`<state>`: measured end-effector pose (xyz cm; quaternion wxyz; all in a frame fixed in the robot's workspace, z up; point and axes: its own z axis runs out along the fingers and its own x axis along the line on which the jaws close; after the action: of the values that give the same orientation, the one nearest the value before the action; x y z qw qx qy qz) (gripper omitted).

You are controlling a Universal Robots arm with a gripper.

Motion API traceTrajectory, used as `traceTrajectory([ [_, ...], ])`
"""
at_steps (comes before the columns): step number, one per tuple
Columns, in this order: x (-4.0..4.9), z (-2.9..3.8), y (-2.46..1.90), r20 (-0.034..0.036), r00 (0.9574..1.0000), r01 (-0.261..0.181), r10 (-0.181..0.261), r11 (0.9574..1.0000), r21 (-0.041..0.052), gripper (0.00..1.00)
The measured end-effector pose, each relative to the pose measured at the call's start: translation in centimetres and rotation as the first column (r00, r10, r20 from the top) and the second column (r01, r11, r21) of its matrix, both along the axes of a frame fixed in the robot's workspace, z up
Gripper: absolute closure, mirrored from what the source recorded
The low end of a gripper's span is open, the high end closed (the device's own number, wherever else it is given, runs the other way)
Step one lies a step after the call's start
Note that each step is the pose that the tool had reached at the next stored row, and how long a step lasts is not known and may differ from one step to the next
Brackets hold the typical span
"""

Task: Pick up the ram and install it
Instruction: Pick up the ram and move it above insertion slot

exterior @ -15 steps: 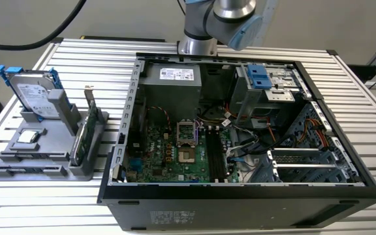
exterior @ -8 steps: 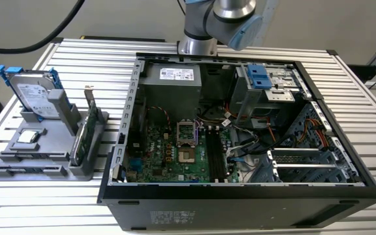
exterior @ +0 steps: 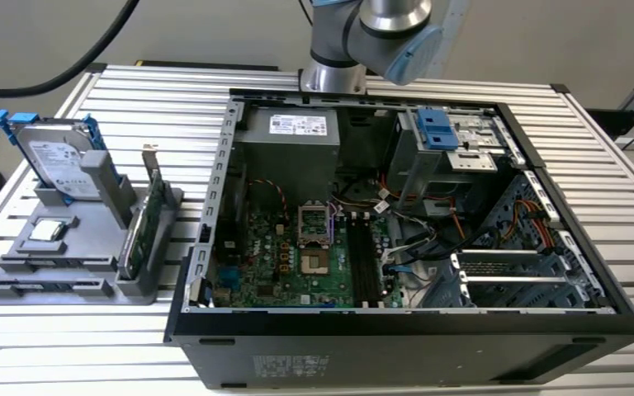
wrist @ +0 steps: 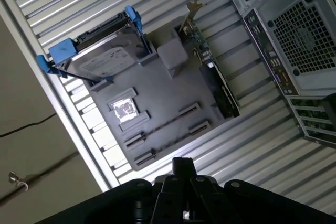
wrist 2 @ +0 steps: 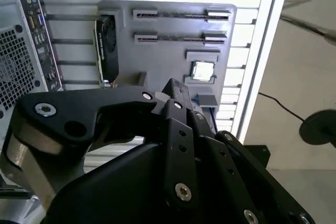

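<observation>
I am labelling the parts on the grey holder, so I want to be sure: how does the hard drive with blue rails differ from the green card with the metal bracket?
The hard drive is boxy and silver; the green card is thin and flat. The hard drive carries blue rails, the green card a metal bracket. The hard drive leans back, the green card stands on edge. Both sit on the grey holder.

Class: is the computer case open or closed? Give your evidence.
Open. The computer case has no side panel on; the motherboard lies exposed in the exterior view.
</observation>
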<state>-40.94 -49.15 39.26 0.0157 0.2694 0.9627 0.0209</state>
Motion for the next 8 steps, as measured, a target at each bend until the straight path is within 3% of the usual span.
traceTrajectory([
  [8, -0.06, 0.00, 0.00, 0.0001, 0.9969, 0.078, -0.078, 0.9969, 0.0000, 1.00],
])
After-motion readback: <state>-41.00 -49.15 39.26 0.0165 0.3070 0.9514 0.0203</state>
